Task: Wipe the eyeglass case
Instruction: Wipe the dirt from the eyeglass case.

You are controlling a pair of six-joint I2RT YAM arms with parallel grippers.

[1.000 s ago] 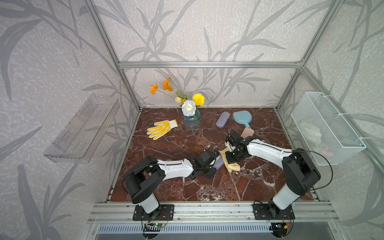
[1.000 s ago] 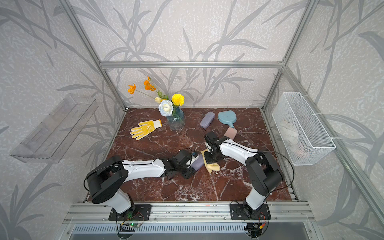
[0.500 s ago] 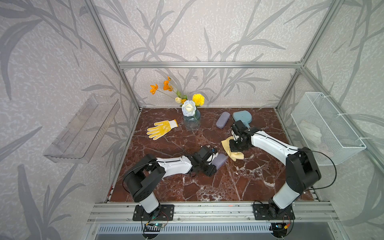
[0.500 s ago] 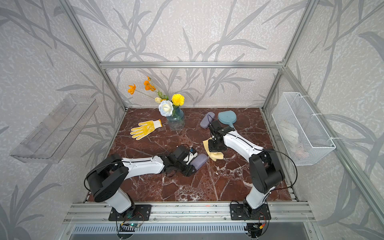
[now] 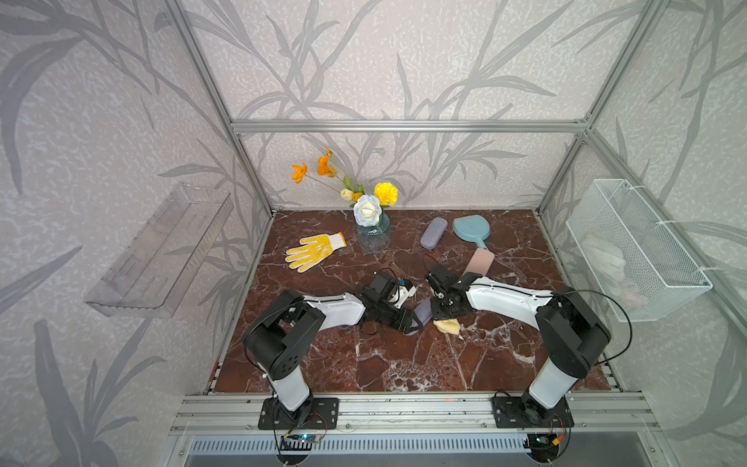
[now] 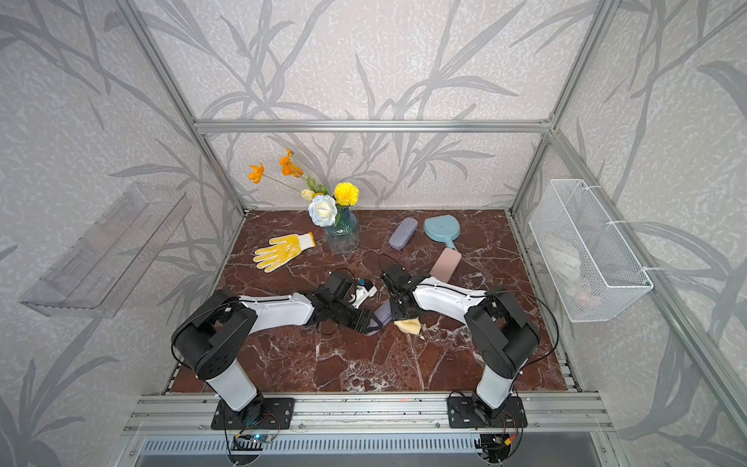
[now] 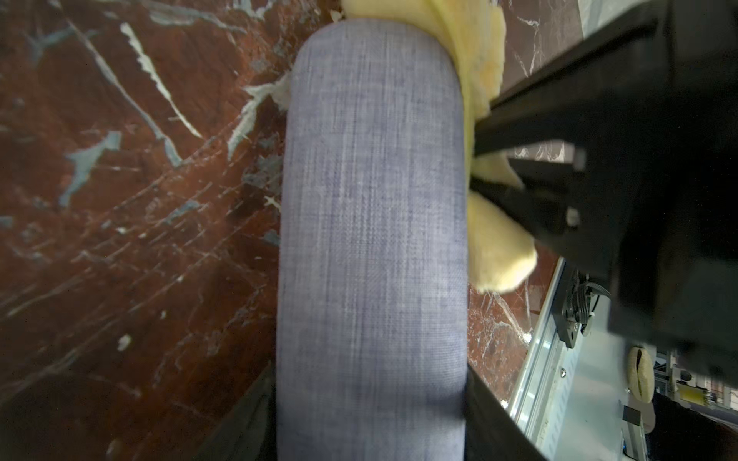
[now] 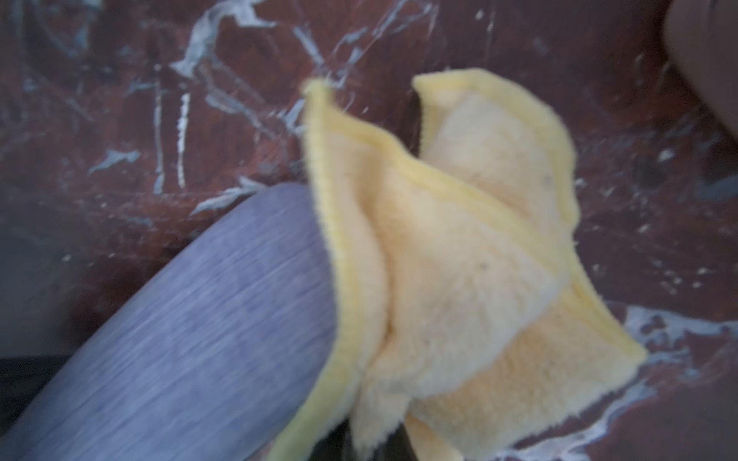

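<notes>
The eyeglass case (image 5: 422, 313) (image 6: 382, 312) is a purple-grey fabric oblong, held low over the marble floor. My left gripper (image 5: 415, 320) (image 7: 371, 433) is shut on its near end, with one finger on each long side. Across the left wrist view the case (image 7: 371, 239) runs lengthwise. My right gripper (image 5: 442, 312) (image 8: 371, 445) is shut on a fluffy yellow cloth (image 5: 446, 325) (image 6: 408, 325) (image 8: 459, 279). That cloth drapes against the far end and one side of the case (image 8: 179, 339). The cloth (image 7: 495, 247) also shows beside the case in the left wrist view.
At the back stand a glass vase of flowers (image 5: 372, 232), a yellow glove (image 5: 313, 251), a second purple case (image 5: 433, 233), a blue hand mirror (image 5: 471, 229) and a pink flat item (image 5: 479, 260). A wire basket (image 5: 634, 250) hangs on the right wall, a clear shelf (image 5: 161, 250) on the left.
The right gripper swung the cloth back toward the mirror half a second ago and has now come forward again onto the case's end. The left gripper keeps hold of the case.
</notes>
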